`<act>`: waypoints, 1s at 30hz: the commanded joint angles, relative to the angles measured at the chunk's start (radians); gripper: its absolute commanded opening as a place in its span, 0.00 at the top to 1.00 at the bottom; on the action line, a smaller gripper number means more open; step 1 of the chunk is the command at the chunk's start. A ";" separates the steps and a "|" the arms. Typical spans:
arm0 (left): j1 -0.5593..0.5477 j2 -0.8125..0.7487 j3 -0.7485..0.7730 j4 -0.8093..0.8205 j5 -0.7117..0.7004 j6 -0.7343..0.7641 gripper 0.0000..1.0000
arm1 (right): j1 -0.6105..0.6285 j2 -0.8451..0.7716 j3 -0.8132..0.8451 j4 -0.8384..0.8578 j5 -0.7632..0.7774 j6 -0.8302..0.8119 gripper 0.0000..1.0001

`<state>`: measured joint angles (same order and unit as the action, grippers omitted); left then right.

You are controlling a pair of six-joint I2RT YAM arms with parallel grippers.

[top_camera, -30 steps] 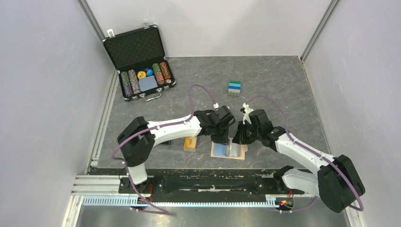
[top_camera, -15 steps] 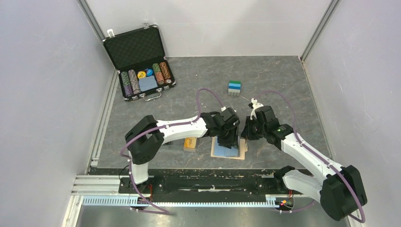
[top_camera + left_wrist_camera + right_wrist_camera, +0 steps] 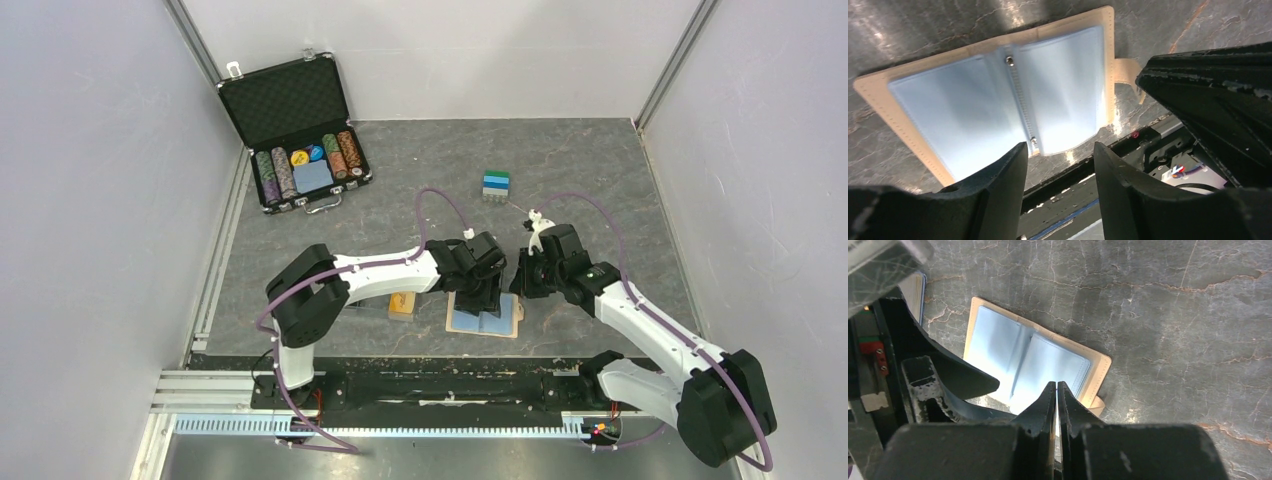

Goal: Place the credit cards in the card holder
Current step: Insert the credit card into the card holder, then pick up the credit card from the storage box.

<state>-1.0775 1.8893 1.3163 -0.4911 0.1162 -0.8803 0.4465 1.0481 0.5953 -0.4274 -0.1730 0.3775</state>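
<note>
The card holder (image 3: 462,322) lies open flat near the table's front edge, a tan wallet with pale blue-white clear sleeves inside (image 3: 973,110) (image 3: 1048,365). My left gripper (image 3: 483,300) (image 3: 1059,150) hangs right over its middle, open, with nothing between the fingers. My right gripper (image 3: 520,285) (image 3: 1056,385) is shut and empty, just above the holder's right side by the snap tab (image 3: 1128,75). A small blue, green and white stack (image 3: 496,185), seemingly the credit cards, sits farther back, away from both grippers.
A small orange box (image 3: 402,303) lies just left of the holder, partly under my left arm. An open black chip case (image 3: 300,140) stands at the back left. The black rail (image 3: 430,385) runs close along the holder's front edge.
My left gripper moved right over the holder and opened. The sleeve page that stood upright in the holder now lies flat. My right gripper drew back slightly and stayed shut.
</note>
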 commanded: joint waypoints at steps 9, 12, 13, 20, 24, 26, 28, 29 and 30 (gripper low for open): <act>0.079 -0.334 -0.212 0.079 -0.034 0.064 0.38 | 0.028 0.019 -0.019 0.152 -0.139 0.052 0.95; 0.153 -0.454 -0.322 0.155 0.038 0.050 0.38 | 0.062 0.032 -0.033 0.208 -0.155 0.089 0.94; 0.179 -0.490 -0.355 0.167 0.056 0.047 0.38 | 0.074 0.038 -0.035 0.222 -0.157 0.101 0.94; 0.409 -0.685 -0.476 0.033 0.111 0.131 0.39 | 0.156 0.097 -0.047 0.342 -0.166 0.182 0.86; 0.448 -0.654 -0.410 -0.195 -0.038 0.238 0.39 | 0.206 0.139 -0.033 0.399 -0.160 0.220 0.80; 0.450 -0.623 -0.386 -0.250 -0.091 0.267 0.40 | 0.235 0.160 -0.021 0.420 -0.157 0.238 0.76; 0.450 -0.591 -0.376 -0.261 -0.109 0.285 0.42 | 0.262 0.187 -0.002 0.440 -0.151 0.248 0.73; 0.450 -0.576 -0.371 -0.261 -0.113 0.287 0.43 | 0.273 0.202 0.008 0.454 -0.150 0.252 0.72; 0.450 -0.558 -0.369 -0.259 -0.112 0.290 0.44 | 0.284 0.214 0.018 0.459 -0.148 0.256 0.70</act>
<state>-0.6319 1.2808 0.8982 -0.6682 0.0719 -0.6846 0.6941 1.2263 0.5533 -0.0616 -0.3248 0.5953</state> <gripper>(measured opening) 0.576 0.276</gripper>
